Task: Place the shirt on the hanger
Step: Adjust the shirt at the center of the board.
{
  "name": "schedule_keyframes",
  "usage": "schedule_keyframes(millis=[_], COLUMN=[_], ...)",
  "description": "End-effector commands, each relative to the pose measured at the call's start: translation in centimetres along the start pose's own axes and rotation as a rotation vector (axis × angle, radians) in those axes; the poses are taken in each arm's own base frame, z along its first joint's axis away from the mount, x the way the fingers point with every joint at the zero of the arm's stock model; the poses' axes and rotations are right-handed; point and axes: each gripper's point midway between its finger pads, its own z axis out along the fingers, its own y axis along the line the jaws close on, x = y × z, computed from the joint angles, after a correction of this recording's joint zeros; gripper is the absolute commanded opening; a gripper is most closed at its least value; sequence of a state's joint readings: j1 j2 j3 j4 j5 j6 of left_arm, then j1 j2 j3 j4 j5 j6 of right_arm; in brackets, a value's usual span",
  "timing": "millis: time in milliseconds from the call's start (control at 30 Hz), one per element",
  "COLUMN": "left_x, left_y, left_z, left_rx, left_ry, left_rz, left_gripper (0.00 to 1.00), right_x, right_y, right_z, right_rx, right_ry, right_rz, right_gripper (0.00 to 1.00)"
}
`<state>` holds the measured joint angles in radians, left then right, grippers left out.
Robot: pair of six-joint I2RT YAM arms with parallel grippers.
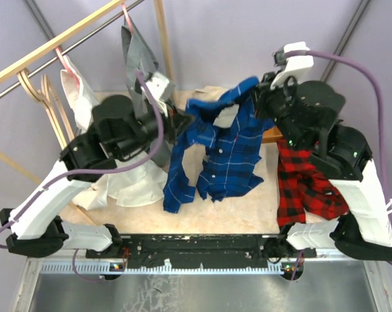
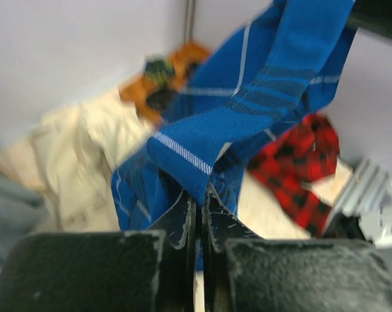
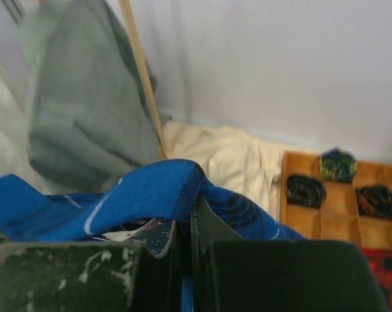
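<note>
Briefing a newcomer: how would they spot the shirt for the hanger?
Above the table, the shirt hangs between the left gripper and right gripper. Only it is royal blue with thin white checks; the plaid shirt is red-black, the white shirt plain.

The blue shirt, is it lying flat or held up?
Held up: the shirt hangs bunched between left gripper and right gripper, each pinching its fabric.

Shirt (image 1: 225, 153): royal blue with a thin white check, buttoned and crumpled, lifted by two upper edges and stretched between them, its folds drooping over the middle of the table (image 1: 248, 214). Hanger (image 1: 52, 107): pale wood, hooked on the rail (image 1: 91, 35) at far left, bare.
</note>
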<state>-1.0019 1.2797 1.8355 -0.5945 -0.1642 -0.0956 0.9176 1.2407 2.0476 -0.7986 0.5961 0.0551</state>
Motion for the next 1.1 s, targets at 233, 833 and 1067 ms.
schedule_keyframes(millis=[233,833,1067], left_x=[13.0,-13.4,-7.6], left_y=[-0.8,-1.2,0.1], left_z=[1.1,-3.9,-2.7], left_rx=[0.027,0.055,-0.009], left_ry=[0.250,-0.324,-0.212], left_rz=[-0.185,-0.044,-0.062], left_gripper=[0.00,0.00,0.00], right_x=[13.2,-14.0,-6.4], right_y=[0.8,-3.4,-1.9], right_z=[-0.7,-6.9,-3.6], right_rx=[-0.009,-0.055,-0.024], right_ry=[0.251,-0.380,-0.163], right_rz=[0.103,0.180,0.091], right_gripper=[0.00,0.00,0.00])
